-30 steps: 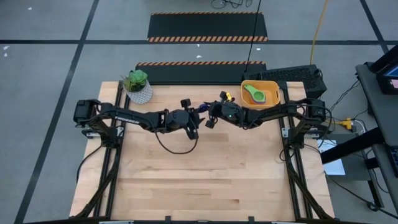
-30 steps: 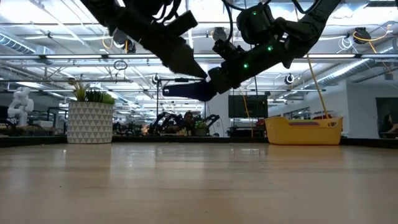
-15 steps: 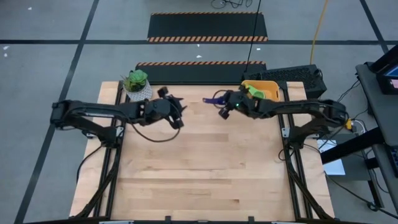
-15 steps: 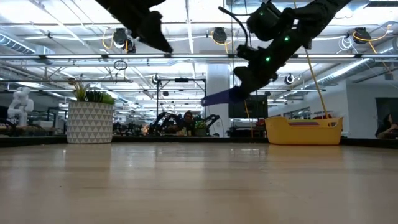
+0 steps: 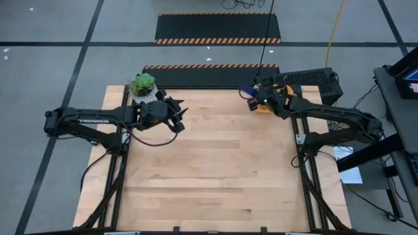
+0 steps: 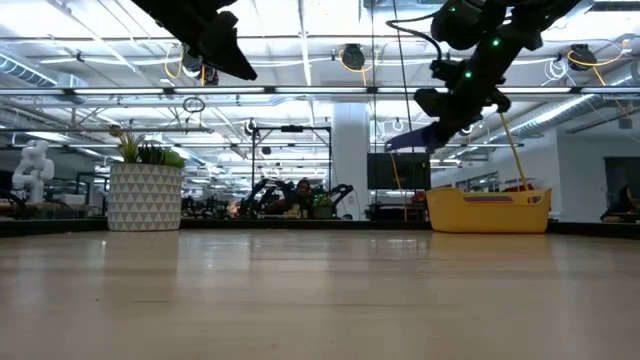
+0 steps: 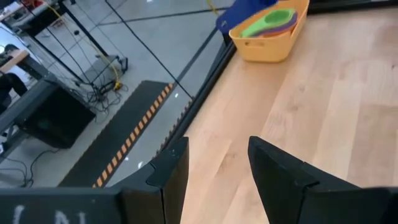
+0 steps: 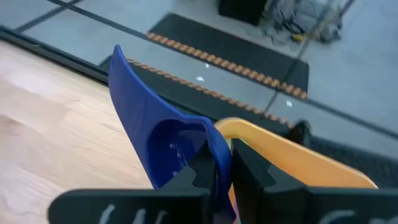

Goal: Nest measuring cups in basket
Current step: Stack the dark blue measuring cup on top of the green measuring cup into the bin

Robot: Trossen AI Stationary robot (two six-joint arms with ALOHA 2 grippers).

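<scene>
Right jaws (image 8: 217, 171) pinch the dark blue cup (image 8: 165, 149) over the basket (image 8: 298, 158), beside nested cups; release remains. Left jaws (image 7: 217, 168) gape empty.

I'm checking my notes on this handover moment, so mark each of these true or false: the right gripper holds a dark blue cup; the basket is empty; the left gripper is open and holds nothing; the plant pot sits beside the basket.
1. The right gripper holds a dark blue cup. True.
2. The basket is empty. False: a green cup lies in it, on top of others.
3. The left gripper is open and holds nothing. True.
4. The plant pot sits beside the basket. False: it stands at the opposite far corner, near the left arm.
</scene>
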